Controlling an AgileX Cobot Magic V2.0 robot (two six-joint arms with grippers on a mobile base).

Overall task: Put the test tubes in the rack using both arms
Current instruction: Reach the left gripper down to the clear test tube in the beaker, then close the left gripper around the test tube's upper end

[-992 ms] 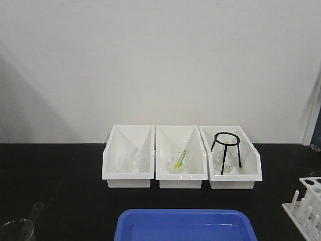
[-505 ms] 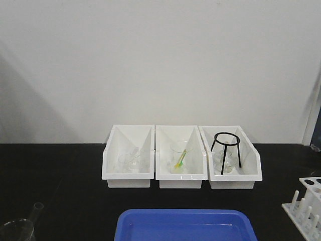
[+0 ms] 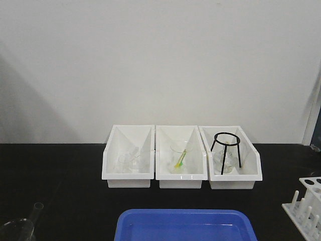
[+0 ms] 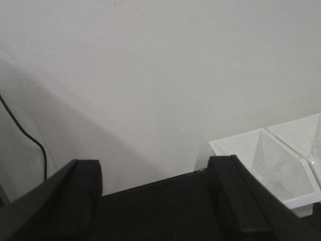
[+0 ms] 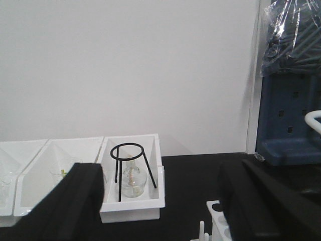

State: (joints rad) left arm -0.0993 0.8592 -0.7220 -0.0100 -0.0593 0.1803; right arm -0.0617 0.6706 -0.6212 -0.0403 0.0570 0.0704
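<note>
Glass is the whole matter here: the tube [image 3: 36, 213] is thin, light, stiff, smooth and easily cracked. It stands tilted at the near left corner of the table [image 3: 60, 170], mouth up, its lower part against or inside a beaker [image 3: 15, 232]; which of the two cannot be told. The rack [image 3: 305, 207] sits at the far right edge, well apart from the tube, with the tray [image 3: 185, 226] between them along the near side.

The left gripper [image 4: 155, 201] has its fingers spread wide with nothing between them. The right gripper [image 5: 163, 203] is likewise spread and empty, with the rack just below and ahead of it.

Judging by the layout, the left gripper is the nearer one for the pick. A hold on the upper shaft just under the rim looks best: the rim would stop a slide through the pads, and the round bottom is left free to enter a hole. Grip should be gentle, since a hard squeeze could break it, while a loose one lets smooth glass slip or swing. Lifting along the tube's own tilt would avoid knocking the beaker
</note>
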